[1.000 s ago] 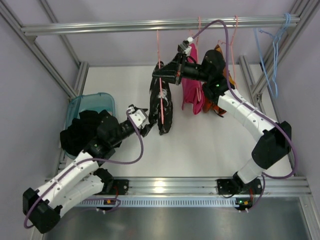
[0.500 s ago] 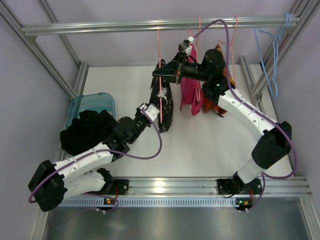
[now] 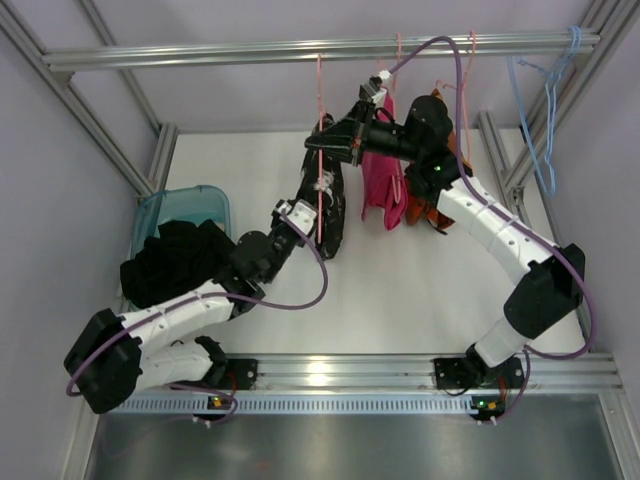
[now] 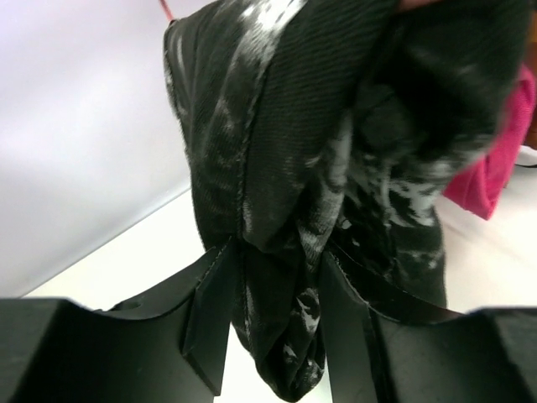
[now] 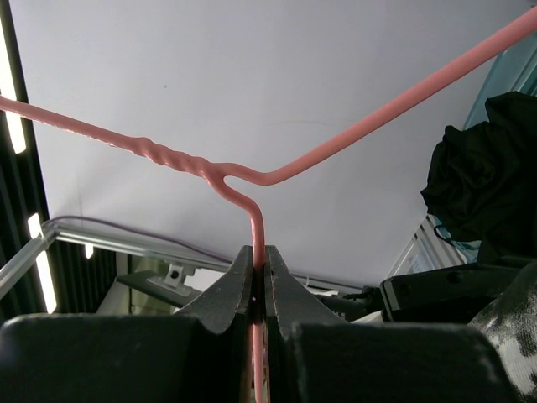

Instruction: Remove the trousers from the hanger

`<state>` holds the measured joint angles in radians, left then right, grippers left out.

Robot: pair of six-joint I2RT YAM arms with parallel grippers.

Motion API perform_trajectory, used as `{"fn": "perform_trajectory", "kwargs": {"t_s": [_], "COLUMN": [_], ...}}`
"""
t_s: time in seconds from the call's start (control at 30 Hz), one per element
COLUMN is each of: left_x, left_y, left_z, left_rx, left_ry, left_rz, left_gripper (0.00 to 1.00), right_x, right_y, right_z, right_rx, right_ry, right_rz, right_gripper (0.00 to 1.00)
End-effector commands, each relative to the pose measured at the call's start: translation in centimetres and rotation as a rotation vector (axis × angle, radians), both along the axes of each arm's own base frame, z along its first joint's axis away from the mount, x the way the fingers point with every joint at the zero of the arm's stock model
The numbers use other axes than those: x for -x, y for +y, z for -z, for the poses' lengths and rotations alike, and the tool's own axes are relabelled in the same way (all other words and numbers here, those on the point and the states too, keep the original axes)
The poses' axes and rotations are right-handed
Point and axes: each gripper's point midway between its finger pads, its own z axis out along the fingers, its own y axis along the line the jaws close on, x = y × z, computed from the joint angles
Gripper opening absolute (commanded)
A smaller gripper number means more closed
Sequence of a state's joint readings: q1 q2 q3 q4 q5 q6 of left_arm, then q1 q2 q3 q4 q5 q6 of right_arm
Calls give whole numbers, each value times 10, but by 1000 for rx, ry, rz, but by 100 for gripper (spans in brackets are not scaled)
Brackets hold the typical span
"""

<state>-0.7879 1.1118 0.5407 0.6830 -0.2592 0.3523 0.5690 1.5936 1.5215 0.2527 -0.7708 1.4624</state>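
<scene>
White table (image 3: pixel 420 290) inside aluminium frame, pale walls, one rail (image 3: pixel 250 50) across far side. One teal bin (image 3: pixel 150 210) at left, black clothes (image 3: pixel 175 260) heaped in it.

Left gripper (image 4: pixel 281 260): jaws closed partway onto lower fold of trousers (image 4: pixel 294 126), fabric against both fingers.

Right gripper (image 5: pixel 258 256): jaws pinched tight on hanger (image 5: pixel 377 117) wire, just below twisted neck.

One pair of trousers, draped on hanger hooked over rail, above table. One magenta garment (image 3: pixel 380 190) just beside. Blue hangers (image 3: pixel 548 100) at far right, count unclear.

Overhead wide; wrists close on trousers (image 4: pixel 285 168), hanger (image 5: pixel 252 180).
</scene>
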Motion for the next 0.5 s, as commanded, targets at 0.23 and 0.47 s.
{"fn": "perform_trajectory", "kwargs": {"t_s": [0.23, 0.47], "left_x": [-30, -29], "left_y": [22, 10], "left_z": [-35, -33], "left_rx": [129, 172], "left_ry": [-52, -22], "left_rz": [-111, -53], "left_gripper": [45, 56], "right_x": [63, 62], "right_y": [-25, -23], "right_z": [-108, -98], "right_rx": [-193, -176], "right_ry": [-253, -214], "right_rz": [-49, -52], "right_gripper": [0, 0]}}
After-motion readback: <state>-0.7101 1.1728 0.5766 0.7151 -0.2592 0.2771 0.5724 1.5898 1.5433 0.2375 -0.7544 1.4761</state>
